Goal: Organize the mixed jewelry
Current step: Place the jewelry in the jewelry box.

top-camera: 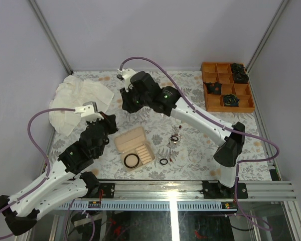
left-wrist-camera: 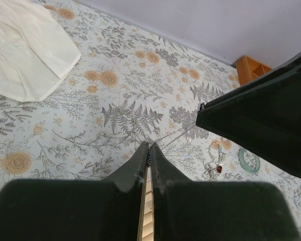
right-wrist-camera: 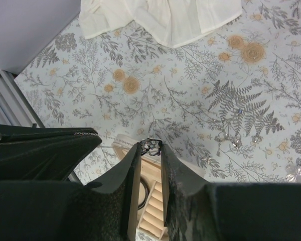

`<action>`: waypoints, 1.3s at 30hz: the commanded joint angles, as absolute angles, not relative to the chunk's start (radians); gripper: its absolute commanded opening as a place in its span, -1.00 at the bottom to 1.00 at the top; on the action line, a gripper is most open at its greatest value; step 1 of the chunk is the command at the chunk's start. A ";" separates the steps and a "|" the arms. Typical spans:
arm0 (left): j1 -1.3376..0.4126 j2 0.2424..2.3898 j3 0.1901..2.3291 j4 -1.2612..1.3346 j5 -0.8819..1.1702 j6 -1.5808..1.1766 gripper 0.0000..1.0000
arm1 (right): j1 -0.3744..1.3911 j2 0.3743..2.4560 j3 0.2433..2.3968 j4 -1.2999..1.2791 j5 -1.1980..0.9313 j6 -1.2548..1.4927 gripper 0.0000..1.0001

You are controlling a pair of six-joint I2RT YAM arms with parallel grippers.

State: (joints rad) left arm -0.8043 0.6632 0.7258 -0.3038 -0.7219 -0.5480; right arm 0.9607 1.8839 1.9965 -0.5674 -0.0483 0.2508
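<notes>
desk [top-camera: 200, 163]: flat, under a pale printed cover of grey ferns and orange blooms.
loose ring [top-camera: 163, 161]: small plain black band, lying flat on the print just right of the box.
box [top-camera: 130, 140]: beige, oblong with rounded corners and lying open. One half is smooth, the other is ridged in parallel rolls.
boxed ring [top-camera: 131, 160]: wider black band, glossy, lying flat in the near end of the box.
cluster [top-camera: 174, 138]: right of the box, a black ring, thin silvery wire hoops and tiny red drops lie tangled together and touching.
bracelet [left-wrist-camera: 249, 161]: pale teal beaded loop, flat on the desk just beside the cluster.
left claw [top-camera: 112, 120]: matte black wedge fingers pressed together with no gap, raised near the box's far corner. Something fine shows at the tip seam, too small to name.
right claw [top-camera: 123, 103]: fingers narrow, nipping a dark tangled piece [right-wrist-camera: 151, 144] at the tips, above the box's far edge.
cloth [top-camera: 78, 98]: cream, soft and crumpled in loose folds, far left.
tray [top-camera: 210, 76]: orange and rigid with square compartments, in the far right corner. Dark rosettes [top-camera: 238, 73] sit in several.
</notes>
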 commanded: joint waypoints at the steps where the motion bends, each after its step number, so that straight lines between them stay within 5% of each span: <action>1: -0.799 0.677 0.703 -0.232 -0.721 -0.540 -0.98 | 0.953 1.834 1.965 -0.513 -0.072 0.253 -0.66; 39: -0.800 0.603 0.731 -0.235 -0.534 -0.554 -0.99 | 0.953 1.597 1.793 -0.538 -0.119 0.288 -0.65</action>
State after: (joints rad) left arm -0.8040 0.6167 0.6895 -0.2756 -0.5858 -0.5495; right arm 0.9600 1.6730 1.8034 -0.5491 -0.0765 0.2691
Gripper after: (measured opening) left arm 0.006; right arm 0.250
